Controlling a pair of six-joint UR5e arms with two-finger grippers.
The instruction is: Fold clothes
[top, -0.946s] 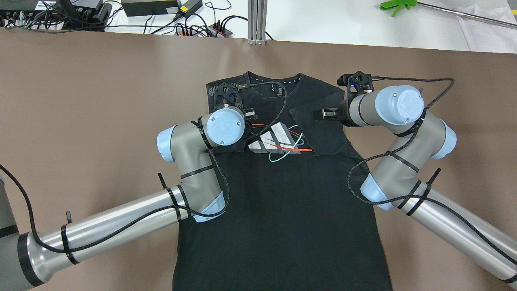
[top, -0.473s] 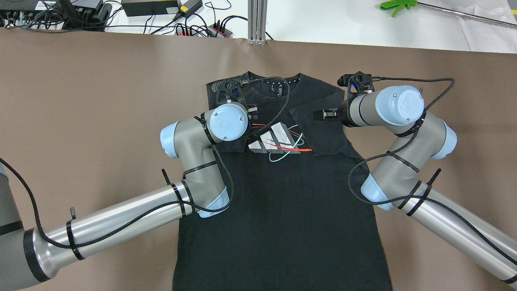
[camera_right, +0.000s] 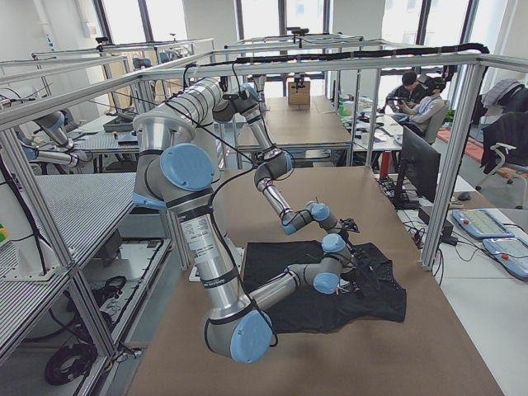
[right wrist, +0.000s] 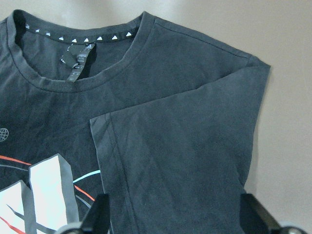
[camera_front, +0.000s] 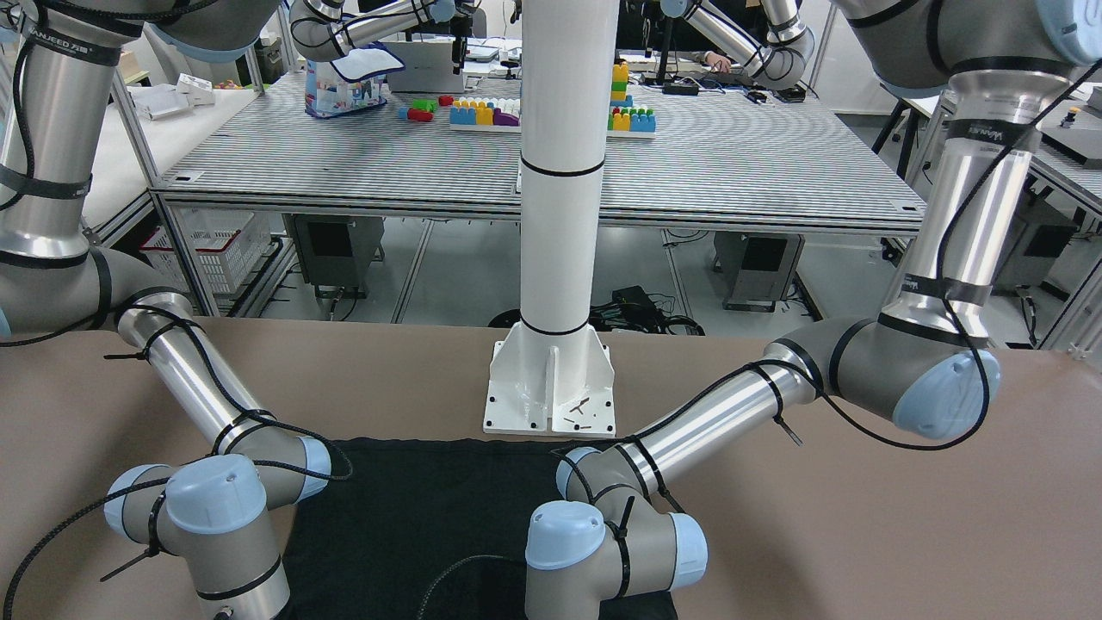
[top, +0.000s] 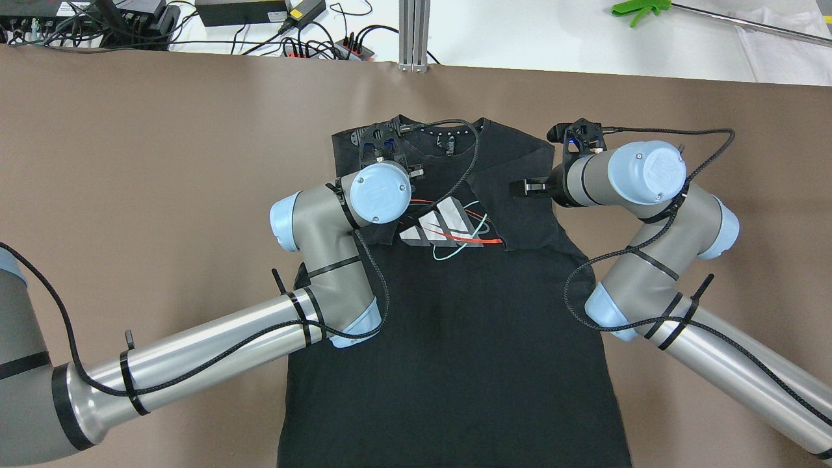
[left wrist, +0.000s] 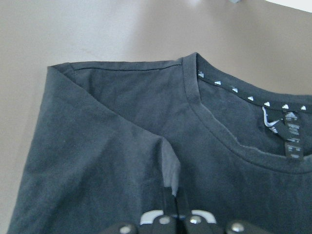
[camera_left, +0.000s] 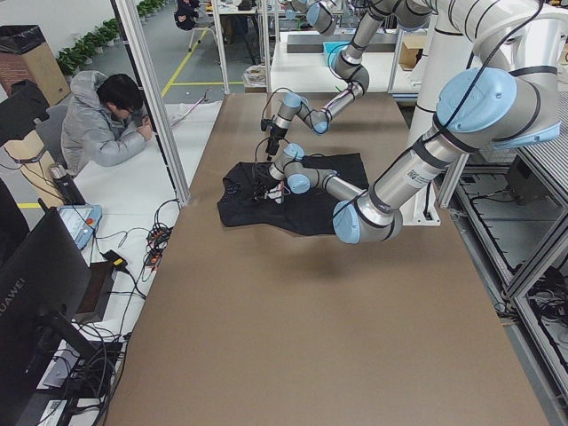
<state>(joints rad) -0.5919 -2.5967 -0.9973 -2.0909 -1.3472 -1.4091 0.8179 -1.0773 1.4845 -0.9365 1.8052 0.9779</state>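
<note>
The clothes (top: 448, 338) are a black T-shirt with a white, red and teal chest print, lying flat on the brown table, collar at the far side. Both sleeves are folded in over the chest. In the left wrist view my left gripper (left wrist: 174, 202) is shut, empty, above the folded sleeve (left wrist: 122, 122) beside the collar. In the overhead view it is partly hidden under its own wrist. My right gripper (right wrist: 175, 204) is open, its fingers wide apart above the other folded sleeve (right wrist: 185, 146). From overhead the right gripper (top: 525, 188) hovers over that sleeve.
A white pillar's base plate (camera_front: 551, 387) stands at the shirt's hem. An aluminium post (top: 413, 32), cables (top: 195, 19) and a green tool (top: 640, 8) lie beyond the table's far edge. A person (camera_left: 102, 124) sits past that side. Bare brown table (top: 162, 162) flanks the shirt.
My left arm has moved right and toward the collar. The right arm has shifted only slightly.
</note>
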